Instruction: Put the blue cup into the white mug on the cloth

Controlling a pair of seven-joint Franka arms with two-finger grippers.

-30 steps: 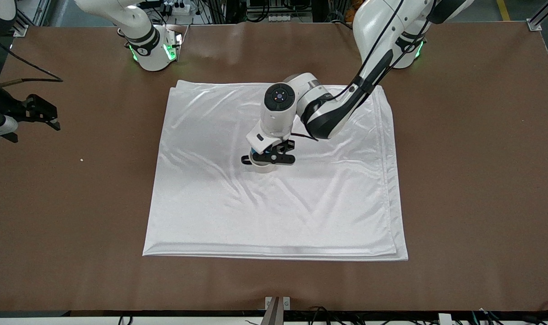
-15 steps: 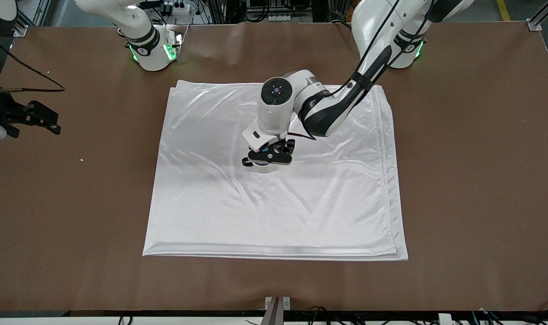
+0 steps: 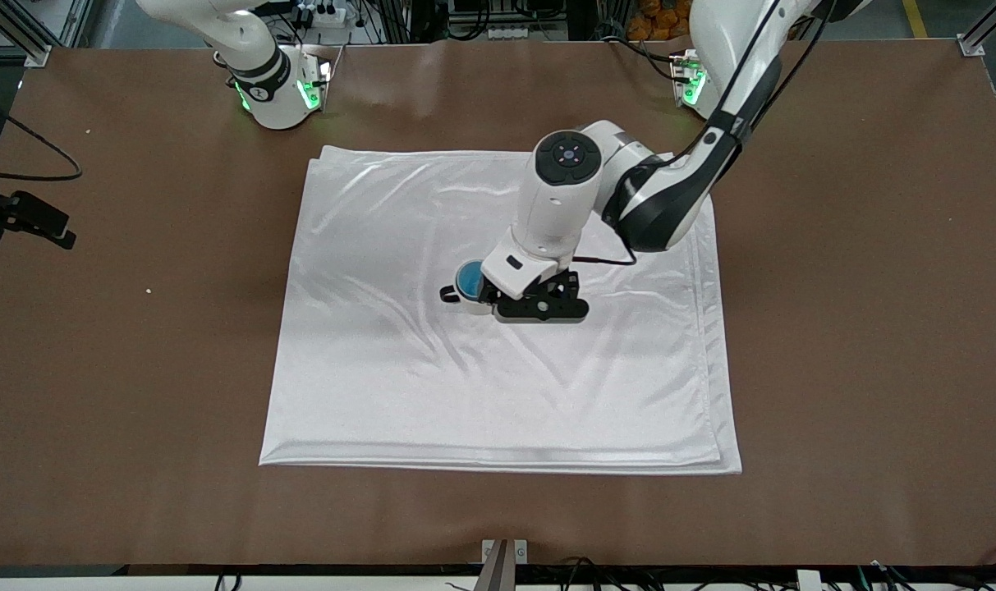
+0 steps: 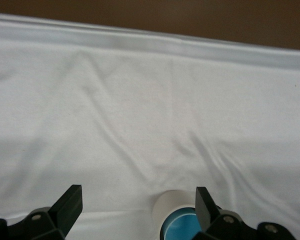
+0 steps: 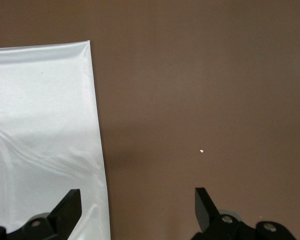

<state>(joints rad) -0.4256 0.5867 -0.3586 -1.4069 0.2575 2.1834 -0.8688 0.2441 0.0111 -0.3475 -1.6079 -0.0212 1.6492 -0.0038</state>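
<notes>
Your left gripper (image 3: 540, 308) hangs well above the cloth (image 3: 383, 394) with its jaws spread wide and nothing between them; in the left wrist view both fingers (image 4: 70, 202) stand well apart, and the nested cups sit just beside one of them. The blue cup (image 3: 469, 278) is already down inside the white mug (image 3: 475, 306), which stands upright on the cloth near its middle, its small dark handle toward the right arm's end of the table.

From here the main risk is coming back down. The gripper body is well above the mug, but a low sideways move toward it could clip the rim or the handle and tip both cups on the soft, wrinkled fabric. A low drag could also snag a fold of cloth and pull the mug with it. Staying up looks safest.

Your right gripper (image 5: 135, 210) waits, jaws spread and empty, over the bare table (image 3: 875, 328) by the cloth's edge, well away from the cups.
</notes>
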